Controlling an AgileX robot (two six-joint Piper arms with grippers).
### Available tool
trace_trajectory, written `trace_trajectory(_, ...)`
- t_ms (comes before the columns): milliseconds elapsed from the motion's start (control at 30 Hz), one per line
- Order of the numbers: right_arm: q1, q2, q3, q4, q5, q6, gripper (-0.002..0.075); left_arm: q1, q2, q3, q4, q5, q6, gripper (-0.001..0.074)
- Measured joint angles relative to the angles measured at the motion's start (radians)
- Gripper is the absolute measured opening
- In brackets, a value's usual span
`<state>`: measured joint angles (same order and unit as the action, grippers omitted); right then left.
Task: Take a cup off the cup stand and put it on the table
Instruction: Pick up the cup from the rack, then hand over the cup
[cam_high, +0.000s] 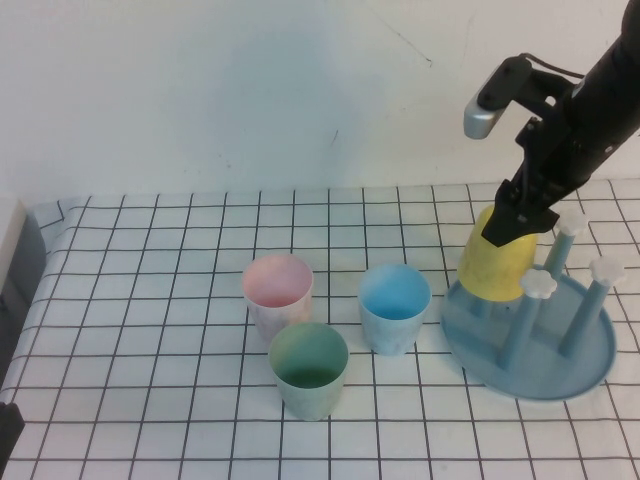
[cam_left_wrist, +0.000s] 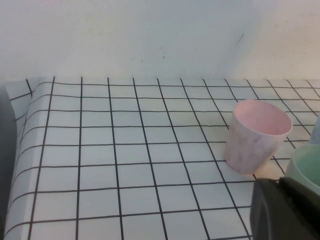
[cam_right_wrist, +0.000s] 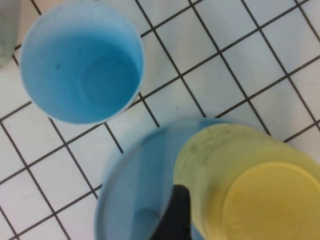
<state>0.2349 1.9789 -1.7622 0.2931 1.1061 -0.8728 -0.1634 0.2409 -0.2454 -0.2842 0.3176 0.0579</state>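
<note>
The yellow cup (cam_high: 497, 262) hangs upside down and tilted over the far left part of the blue cup stand (cam_high: 530, 345). My right gripper (cam_high: 520, 222) is open around its upturned base end from above. In the right wrist view the cup (cam_right_wrist: 250, 190) fills the lower corner, with one dark finger (cam_right_wrist: 175, 215) against its side and the stand's tray (cam_right_wrist: 135, 175) below. Three white-capped pegs (cam_high: 540, 285) stand bare; whether the cup still sits over a peg is hidden. My left gripper (cam_left_wrist: 279, 186) is shut and empty, at the table's left.
On the grid-cloth table (cam_high: 150, 300) stand a pink cup (cam_high: 277, 292), a green cup (cam_high: 309, 368) and a blue cup (cam_high: 394, 305), all upright, just left of the stand. The pink cup (cam_left_wrist: 256, 135) and green cup (cam_left_wrist: 307, 167) are close ahead of my left gripper.
</note>
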Motion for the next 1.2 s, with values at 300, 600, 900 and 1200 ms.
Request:
trace_trajectory(300, 0.0, 0.043, 0.0, -0.002, -0.015, -0.002, 0.0594, 0.0, 0.0, 0.0, 0.0, -0.006, 0.0, -0.0004)
trace_trajectory(600, 0.0, 0.043, -0.023, -0.004, 0.015, -0.002, 0.0538, 0.0, 0.0, 0.0, 0.0, -0.006, 0.004, -0.0004)
trace_trajectory(900, 0.0, 0.037, -0.225, -0.011, 0.124, 0.048, 0.0538, 0.0, 0.0, 0.0, 0.0, -0.012, 0.004, -0.0004)
trace_trajectory(1200, 0.0, -0.128, -0.256, -0.014, 0.128, 0.116, 0.0538, 0.0, 0.0, 0.0, -0.186, -0.006, -0.101, -0.0004)
